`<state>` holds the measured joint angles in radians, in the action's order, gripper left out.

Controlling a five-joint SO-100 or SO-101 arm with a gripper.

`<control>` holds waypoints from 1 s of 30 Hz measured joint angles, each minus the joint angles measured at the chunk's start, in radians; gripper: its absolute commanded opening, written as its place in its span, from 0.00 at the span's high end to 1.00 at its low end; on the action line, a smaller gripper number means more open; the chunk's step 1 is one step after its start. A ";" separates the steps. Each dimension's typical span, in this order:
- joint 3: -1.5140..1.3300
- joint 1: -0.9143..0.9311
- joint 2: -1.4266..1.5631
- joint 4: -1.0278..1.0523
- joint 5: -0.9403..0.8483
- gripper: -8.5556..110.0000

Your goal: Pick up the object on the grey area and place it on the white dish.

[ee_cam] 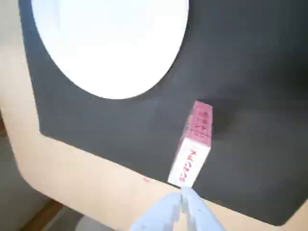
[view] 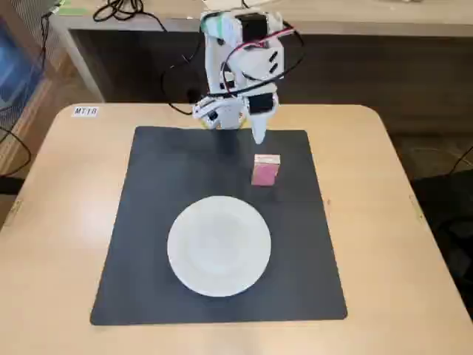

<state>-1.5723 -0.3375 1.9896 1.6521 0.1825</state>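
The small pink block (view: 265, 170) with a pale edge stands on the dark grey mat (view: 162, 185), right of centre near the mat's far edge. The white dish (view: 219, 245) lies on the mat nearer the front, empty. My gripper (view: 259, 137) hangs just behind the block, pointing down, fingers together and holding nothing. In the wrist view the block (ee_cam: 195, 144) stands just ahead of my fingertips (ee_cam: 184, 199), apart from them. The dish (ee_cam: 110, 43) fills the top left of that view and the mat (ee_cam: 250, 72) lies under both.
The mat lies on a light wooden table (view: 59, 222) with a small label (view: 85, 111) at its far left corner. Black cables (view: 177, 81) trail behind the arm's base. A desk edge (view: 369, 26) runs along the back.
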 measured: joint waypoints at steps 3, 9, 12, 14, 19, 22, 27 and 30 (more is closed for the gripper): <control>0.002 -0.023 -0.021 0.025 0.006 0.93; 0.003 -0.084 -0.044 0.037 0.075 0.79; 0.003 -0.123 -0.044 0.037 0.095 0.72; 0.003 -0.144 -0.044 0.037 0.115 0.72; 0.003 -0.161 -0.054 0.037 0.187 0.73; 0.003 -0.161 -0.061 0.037 0.225 0.69; 0.003 -0.167 -0.081 0.043 0.259 0.68; -0.002 -0.167 -0.100 0.043 0.272 0.68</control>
<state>-1.5739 -0.5047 1.8899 1.6950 0.4541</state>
